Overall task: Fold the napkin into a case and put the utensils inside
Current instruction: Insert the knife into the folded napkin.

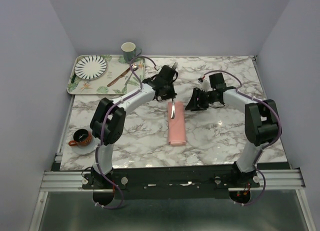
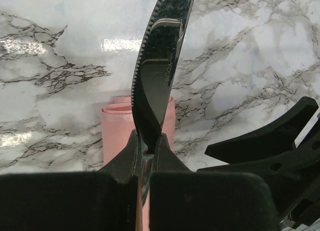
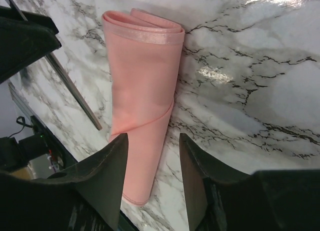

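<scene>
The salmon-pink napkin (image 1: 176, 126) lies mid-table, folded into a narrow case (image 3: 145, 76) with its layered open end at the far side (image 2: 117, 123). My left gripper (image 1: 171, 97) hangs over that far end, shut on a silver table knife (image 2: 160, 66). The serrated blade sticks out past the fingertips (image 2: 131, 151). In the top view the knife (image 1: 172, 110) lies over the case's far end. I cannot tell whether it touches the cloth. My right gripper (image 3: 152, 141) stands open just right of the case (image 1: 193, 103), holding nothing. Its black fingers (image 2: 280, 136) also show in the left wrist view.
A patterned tray (image 1: 72, 88) at the back left carries a striped plate (image 1: 91, 66) and a brown-handled utensil (image 1: 117, 80). A green mug (image 1: 129, 51) stands on it. A dark cup on a saucer (image 1: 80, 137) sits near the left front edge.
</scene>
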Robot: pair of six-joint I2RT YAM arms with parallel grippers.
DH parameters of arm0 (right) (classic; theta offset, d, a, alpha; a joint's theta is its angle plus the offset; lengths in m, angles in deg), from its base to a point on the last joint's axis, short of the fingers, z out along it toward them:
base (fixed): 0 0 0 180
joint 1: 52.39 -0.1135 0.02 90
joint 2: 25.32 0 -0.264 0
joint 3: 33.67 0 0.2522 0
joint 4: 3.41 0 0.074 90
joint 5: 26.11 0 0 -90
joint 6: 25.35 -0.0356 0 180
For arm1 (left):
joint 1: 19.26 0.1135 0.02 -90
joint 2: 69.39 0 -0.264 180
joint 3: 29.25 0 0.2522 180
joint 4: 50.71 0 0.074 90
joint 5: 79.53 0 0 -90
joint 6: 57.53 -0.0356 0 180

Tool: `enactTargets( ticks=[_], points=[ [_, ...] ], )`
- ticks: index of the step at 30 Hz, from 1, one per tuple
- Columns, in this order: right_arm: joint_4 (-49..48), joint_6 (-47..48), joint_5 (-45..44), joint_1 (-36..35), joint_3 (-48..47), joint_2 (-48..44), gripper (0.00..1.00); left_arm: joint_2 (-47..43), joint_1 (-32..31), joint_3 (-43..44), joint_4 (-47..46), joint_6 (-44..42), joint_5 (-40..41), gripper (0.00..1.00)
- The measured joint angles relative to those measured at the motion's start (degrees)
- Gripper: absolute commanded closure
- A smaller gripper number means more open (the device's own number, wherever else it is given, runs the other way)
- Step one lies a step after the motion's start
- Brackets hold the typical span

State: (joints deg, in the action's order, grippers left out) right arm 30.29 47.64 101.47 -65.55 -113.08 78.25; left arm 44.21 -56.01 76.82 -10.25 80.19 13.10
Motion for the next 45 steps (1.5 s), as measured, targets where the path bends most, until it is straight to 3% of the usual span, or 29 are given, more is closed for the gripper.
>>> enactTargets(
  ticks=[17, 26, 29, 36, 39, 45],
  points=[
    [-5.44, -3.19, 0.48, 0.0, -3.85, 10.01, 0.44, 1.53, -1.55, -6.16, -5.99, 1.42, 1.55, 1.0],
    [-7.76, -4.04, 6.27, 0.02, -9.31, 15.58, 0.46, 2.47, -1.62, -6.54, -6.56, 0.83, 1.53, 1.0],
    [-8.55, -4.44, 8.22, 0.02, -9.94, 16.81, 0.54, 2.67, -1.62, -6.49, -6.54, 0.52, 1.53, 1.0],
    [-9.64, -6.45, 9.14, 0.02, -9.94, 18.58, 0.94, 2.67, -1.62, -6.49, -6.47, 0.35, 1.42, 1.0],
    [-10.01, -7.37, 9.11, 0.02, -9.7, 18.69, 0.99, 2.67, -1.62, -6.49, -6.45, 0.37, 1.2, 1.0],
    [-11.43, -9.55, 9.11, 0.02, -8.96, 18.69, 0.99, 2.67, -1.62, -6.51, -6.05, 0.59, 0.33, 1.0]
  ],
)
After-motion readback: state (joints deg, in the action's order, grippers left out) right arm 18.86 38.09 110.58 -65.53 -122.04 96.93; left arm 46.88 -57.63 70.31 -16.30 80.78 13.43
